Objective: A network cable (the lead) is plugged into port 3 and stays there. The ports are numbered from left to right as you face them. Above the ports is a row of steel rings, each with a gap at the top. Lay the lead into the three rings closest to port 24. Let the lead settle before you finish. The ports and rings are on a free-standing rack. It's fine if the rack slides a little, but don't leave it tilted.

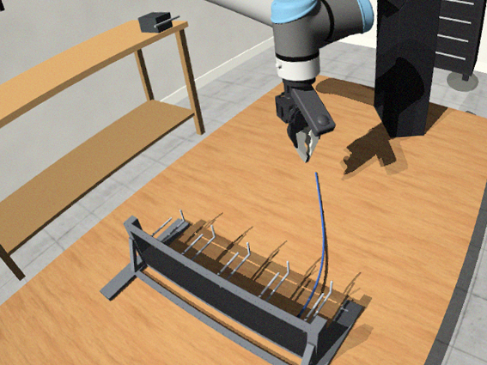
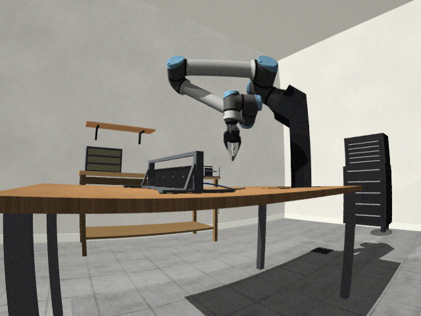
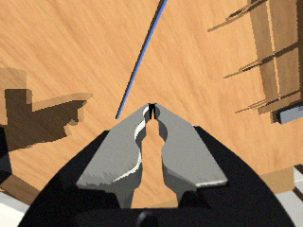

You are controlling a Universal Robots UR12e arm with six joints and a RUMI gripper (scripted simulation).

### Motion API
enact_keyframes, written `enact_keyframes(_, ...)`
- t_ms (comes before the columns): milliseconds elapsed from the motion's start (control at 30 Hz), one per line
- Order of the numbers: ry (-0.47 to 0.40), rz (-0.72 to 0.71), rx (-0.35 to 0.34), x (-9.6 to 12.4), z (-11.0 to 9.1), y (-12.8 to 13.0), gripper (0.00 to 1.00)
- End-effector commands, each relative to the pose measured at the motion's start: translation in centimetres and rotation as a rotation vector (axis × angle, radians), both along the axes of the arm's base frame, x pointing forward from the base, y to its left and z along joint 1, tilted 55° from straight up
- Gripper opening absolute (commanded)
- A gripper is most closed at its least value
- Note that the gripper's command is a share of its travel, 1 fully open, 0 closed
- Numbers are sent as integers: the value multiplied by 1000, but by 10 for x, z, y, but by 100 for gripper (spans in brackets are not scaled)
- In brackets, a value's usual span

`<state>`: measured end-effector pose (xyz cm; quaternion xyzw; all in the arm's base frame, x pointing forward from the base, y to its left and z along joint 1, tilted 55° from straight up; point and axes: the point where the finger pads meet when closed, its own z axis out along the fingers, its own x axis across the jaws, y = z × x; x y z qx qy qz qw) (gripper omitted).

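A thin blue lead (image 1: 321, 217) (image 3: 139, 61) rises from the right end of the grey rack (image 1: 218, 281) (image 2: 173, 176) and runs across the wooden table (image 1: 417, 226), its free end lying loose. A row of steel rings (image 1: 235, 260) sticks out along the rack's far side; the lead lies in none of the left-hand ones. My gripper (image 1: 306, 158) (image 2: 232, 158) (image 3: 152, 104) hangs well above the table, over the lead's free end. Its jaws are shut with nothing between them. In the wrist view the lead's tip lies just left of the fingertips.
The robot's black pedestal (image 1: 402, 71) stands on the table's far right. A wooden workbench (image 1: 68, 67) stands to the left beyond the table. A dark drawer cabinet (image 1: 460, 21) (image 2: 367, 176) stands on the floor at the right.
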<state>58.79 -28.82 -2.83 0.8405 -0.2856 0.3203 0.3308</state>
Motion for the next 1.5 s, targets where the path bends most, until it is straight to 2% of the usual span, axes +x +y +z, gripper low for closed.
enact_keyframes(0,0,1,0,0,0,0,0)
enact_keyframes(733,-8,-5,3,0,0,1,0)
enact_keyframes(833,-48,-37,22,-2,-4,2,0)
enact_keyframes(1033,-202,-156,95,-9,-16,8,0)
enact_keyframes(1100,-202,-156,95,-9,-16,8,0)
enact_keyframes(1267,-333,-258,157,-16,-25,12,0)
enact_keyframes(1467,-371,-288,176,-19,-28,13,0)
